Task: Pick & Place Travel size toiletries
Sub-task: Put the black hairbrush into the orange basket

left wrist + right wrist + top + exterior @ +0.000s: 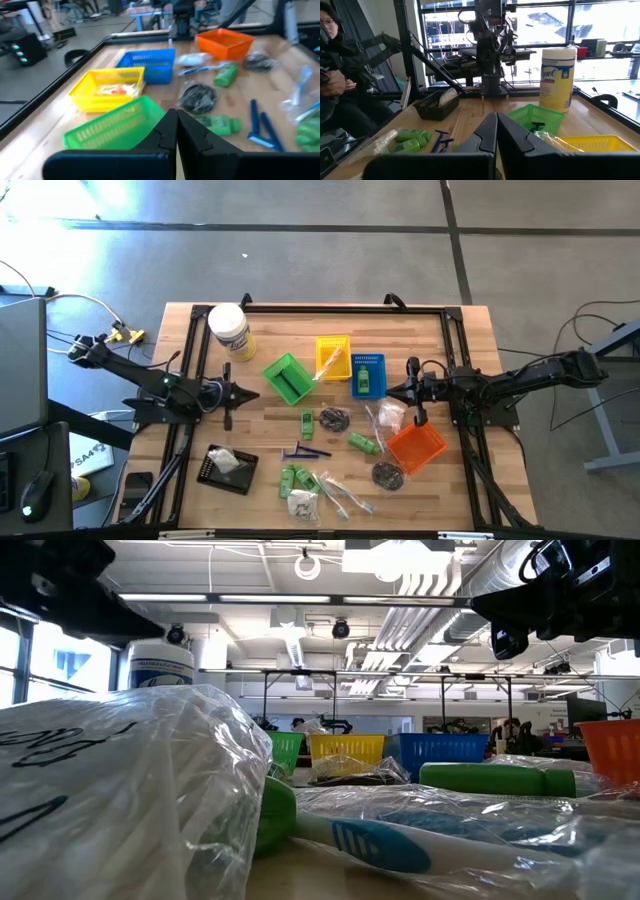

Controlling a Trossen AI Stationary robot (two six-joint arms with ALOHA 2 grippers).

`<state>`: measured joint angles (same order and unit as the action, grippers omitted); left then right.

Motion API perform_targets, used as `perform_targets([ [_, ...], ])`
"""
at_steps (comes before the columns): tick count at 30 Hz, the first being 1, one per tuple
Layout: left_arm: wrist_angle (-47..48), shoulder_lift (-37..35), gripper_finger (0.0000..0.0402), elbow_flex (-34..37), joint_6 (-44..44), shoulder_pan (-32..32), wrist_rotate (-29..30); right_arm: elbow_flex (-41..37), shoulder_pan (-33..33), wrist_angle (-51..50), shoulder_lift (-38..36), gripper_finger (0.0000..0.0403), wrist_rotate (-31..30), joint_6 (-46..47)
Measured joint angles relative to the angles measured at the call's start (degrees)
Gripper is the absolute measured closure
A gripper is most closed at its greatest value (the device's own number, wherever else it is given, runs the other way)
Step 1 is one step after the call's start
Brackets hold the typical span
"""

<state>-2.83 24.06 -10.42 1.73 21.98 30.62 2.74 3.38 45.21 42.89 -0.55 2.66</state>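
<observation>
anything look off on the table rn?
Mostly no: loose toiletries are simply unsorted. One oddity: the orange basket sits skewed to the table edges, apart from the green basket, yellow basket and blue basket grouped farther back. Nothing looks spilled or broken.

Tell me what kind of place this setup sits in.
Probably a robotics lab or open workshop: exposed ceiling ducts and strip lights overhead, a metal-framed wooden table on a bare concrete floor, more workbenches behind, and a seated person watching.

Small green bottles (362,443), two blue razors (305,452), dark round pieces (333,418), clear toothbrush sticks (340,493) and white packets (301,502) lie scattered flat across the bench's middle and near edge.
</observation>
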Motion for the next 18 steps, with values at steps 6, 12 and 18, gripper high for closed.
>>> perform_targets([
  [6,-0.7,-1.4,0.0401,4.3,1.1,0.0,1.3,0.0,0.0,0.0,0.0,0.0399,-4.6,0.1],
  [12,-0.6,-1.9,0.0401,8.2,4.6,0.0,2.7,0.0,0.0,0.0,1.0,0.0399,-5.0,0.1],
  [18,-3.7,-1.9,0.0401,8.1,2.4,0.0,4.5,0.8,0.0,2.9,5.0,0.0399,-5.0,0.2],
])
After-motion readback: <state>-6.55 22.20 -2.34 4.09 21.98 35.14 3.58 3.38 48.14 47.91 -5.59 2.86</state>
